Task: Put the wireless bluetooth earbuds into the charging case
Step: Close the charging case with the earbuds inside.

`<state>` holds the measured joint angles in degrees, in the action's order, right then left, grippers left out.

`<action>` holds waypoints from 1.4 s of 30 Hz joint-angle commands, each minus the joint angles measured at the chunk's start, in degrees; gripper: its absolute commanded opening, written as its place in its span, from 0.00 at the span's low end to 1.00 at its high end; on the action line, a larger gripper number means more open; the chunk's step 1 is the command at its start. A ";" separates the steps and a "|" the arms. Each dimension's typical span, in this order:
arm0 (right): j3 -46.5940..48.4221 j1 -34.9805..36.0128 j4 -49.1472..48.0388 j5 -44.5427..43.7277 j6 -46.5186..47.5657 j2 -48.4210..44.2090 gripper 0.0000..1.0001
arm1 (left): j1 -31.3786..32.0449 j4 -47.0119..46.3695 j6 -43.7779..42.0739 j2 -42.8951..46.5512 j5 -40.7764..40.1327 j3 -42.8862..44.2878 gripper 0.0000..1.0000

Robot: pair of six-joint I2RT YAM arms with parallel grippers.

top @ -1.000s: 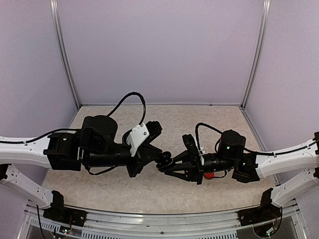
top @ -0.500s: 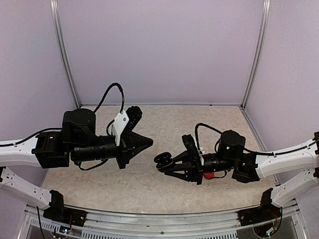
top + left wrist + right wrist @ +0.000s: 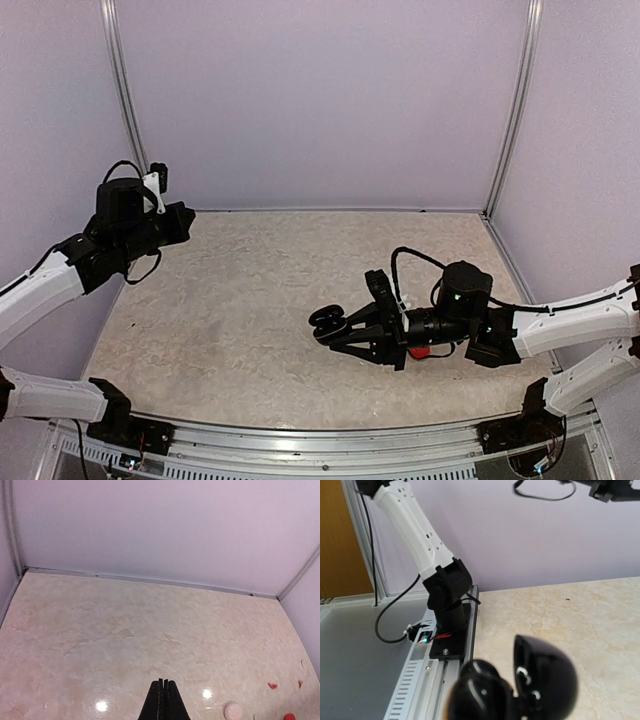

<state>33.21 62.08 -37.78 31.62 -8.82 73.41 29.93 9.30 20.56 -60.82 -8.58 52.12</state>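
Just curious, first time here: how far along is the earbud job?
Nothing is visibly finished. The right gripper holds the open black case; its contents are unclear. Red earbuds lie loose on the table, still to insert. The left gripper is shut and empty.

Left arm is up at 10 o'clock. The left pincer (image 3: 186, 222) sits high over the counter (image 3: 220, 320) by the back-left corner, tip facing 3 o'clock. Its jaws are shut. Right arm lies low, reaching in from 3 o'clock. The right pincer (image 3: 338, 326) grips a black charging case (image 3: 324, 319) near counter centre; it reads as two rounded lobes. A small red piece (image 3: 420, 352) shows under that arm, 4 o'clock from the case, too hidden to identify.
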 commanded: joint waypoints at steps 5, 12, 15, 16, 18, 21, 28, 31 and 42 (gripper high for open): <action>0.36 0.27 -0.57 -0.92 0.39 -0.91 0.00 | -21.99 9.18 5.91 -2.79 -21.90 7.91 0.00; -0.08 0.21 -0.48 -1.39 0.56 -1.42 0.00 | -29.42 10.58 6.29 -4.13 -27.35 9.87 0.51; -0.08 0.19 -0.63 -1.21 0.63 -1.08 0.00 | -29.48 9.63 5.50 -3.53 -25.91 9.20 0.54; 0.00 0.18 -0.67 -1.13 0.64 -0.99 0.00 | -29.45 9.33 5.20 -3.48 -25.30 9.04 0.55; 0.01 0.19 -0.63 -1.12 0.75 -0.98 0.00 | -29.44 8.36 4.99 -3.15 -24.21 8.14 0.56; 0.01 0.22 -0.46 -1.20 0.74 -1.14 0.00 | -29.42 7.68 4.35 -2.58 -23.34 7.37 0.59; -0.34 0.08 -0.63 -1.47 0.91 -1.36 0.00 | -23.09 1.35 -3.16 -0.28 -7.89 4.10 0.62; -0.42 -0.16 -0.67 -0.99 1.21 -1.71 0.00 | -17.97 -2.38 -6.82 0.55 5.33 2.47 0.63; -0.98 -0.30 -0.44 2.15 4.88 -4.14 0.00 | 9.01 -8.00 -14.74 -2.02 32.73 0.97 0.62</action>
<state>32.71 62.08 -37.50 31.77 -6.07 70.87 30.87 4.29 10.41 -61.08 11.86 53.28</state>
